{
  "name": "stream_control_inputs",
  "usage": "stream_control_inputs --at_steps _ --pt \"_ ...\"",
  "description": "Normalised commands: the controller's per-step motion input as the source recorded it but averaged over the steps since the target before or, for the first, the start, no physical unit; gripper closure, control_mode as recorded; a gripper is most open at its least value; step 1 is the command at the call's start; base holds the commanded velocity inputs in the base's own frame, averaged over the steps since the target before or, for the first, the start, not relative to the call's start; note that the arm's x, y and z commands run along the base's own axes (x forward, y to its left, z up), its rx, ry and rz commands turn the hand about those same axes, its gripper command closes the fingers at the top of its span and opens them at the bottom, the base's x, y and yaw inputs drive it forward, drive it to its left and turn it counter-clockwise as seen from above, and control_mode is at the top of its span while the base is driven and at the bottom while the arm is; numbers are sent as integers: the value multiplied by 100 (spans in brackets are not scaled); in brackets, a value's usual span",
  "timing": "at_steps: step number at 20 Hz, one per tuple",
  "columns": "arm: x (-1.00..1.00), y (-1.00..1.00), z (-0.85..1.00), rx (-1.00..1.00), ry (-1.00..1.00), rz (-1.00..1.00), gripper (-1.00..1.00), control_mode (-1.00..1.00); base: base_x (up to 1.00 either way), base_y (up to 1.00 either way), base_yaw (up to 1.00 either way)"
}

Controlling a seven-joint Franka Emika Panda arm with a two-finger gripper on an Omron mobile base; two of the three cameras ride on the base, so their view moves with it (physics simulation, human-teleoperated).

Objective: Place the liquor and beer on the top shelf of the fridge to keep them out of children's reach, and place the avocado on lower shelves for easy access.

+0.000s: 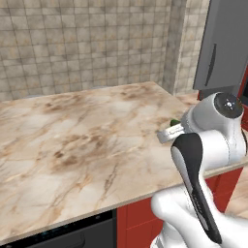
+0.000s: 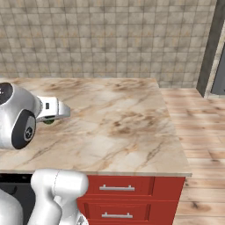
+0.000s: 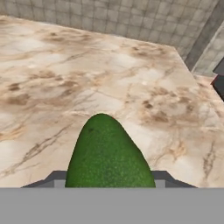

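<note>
One avocado sits at bottom centre of the hand view, clamped between the end effector's narrowed jaws above the marble table. It looks light, firm and rounded, probably slippery; gripping across its widest middle seems safest.

One avocado — one marble counter — and two red drawer fronts beneath it.

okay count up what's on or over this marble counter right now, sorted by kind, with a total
Avocados, small dark-green bumpy oval, between the fingers of the gripper: 1
Bottles: 0
Total: 1
</note>
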Motion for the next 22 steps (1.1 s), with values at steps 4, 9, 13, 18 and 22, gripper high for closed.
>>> stream_control_inputs --at_steps 4,9,13,18,22 --pt "-82 -6 63 0 -4 -2 100 -100 0 0 0" --pt "-62 -18 58 0 0 -9 100 -100 0 0 0" --pt "-38 -9 30 0 0 -4 100 -100 0 0 0" --pt "-9 -3 1 0 0 0 100 100 -58 -19 -2" --pt "0 0 0 0 0 0 100 100 -73 -51 -15"
